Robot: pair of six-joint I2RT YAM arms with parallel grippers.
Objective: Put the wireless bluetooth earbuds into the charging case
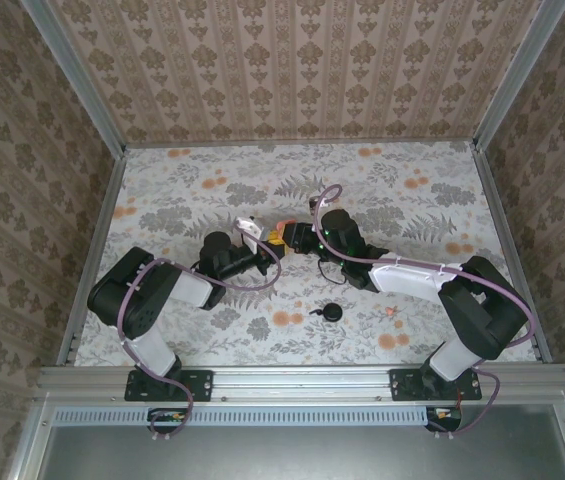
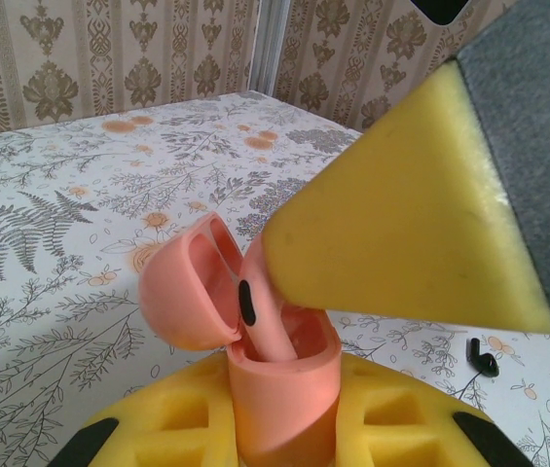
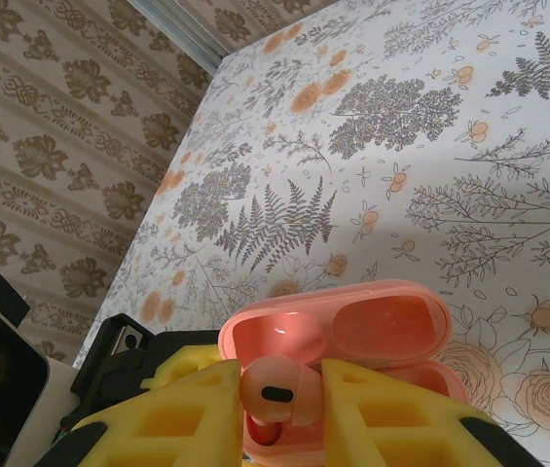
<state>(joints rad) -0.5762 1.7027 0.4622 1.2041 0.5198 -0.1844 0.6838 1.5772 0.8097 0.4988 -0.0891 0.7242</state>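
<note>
At centre of the surface point(image 1: 412, 200): left jaws clamped on case point(image 2: 284, 399); right jaws pinching earbud point(image 3: 275, 379) at socket; tilt risks jamming.

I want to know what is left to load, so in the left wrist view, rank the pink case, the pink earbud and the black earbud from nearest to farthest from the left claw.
1. The pink case, clamped in the left claw.
2. The pink earbud, standing in the case's open mouth, just above.
3. The black earbud, lying on the table at the right.
</note>
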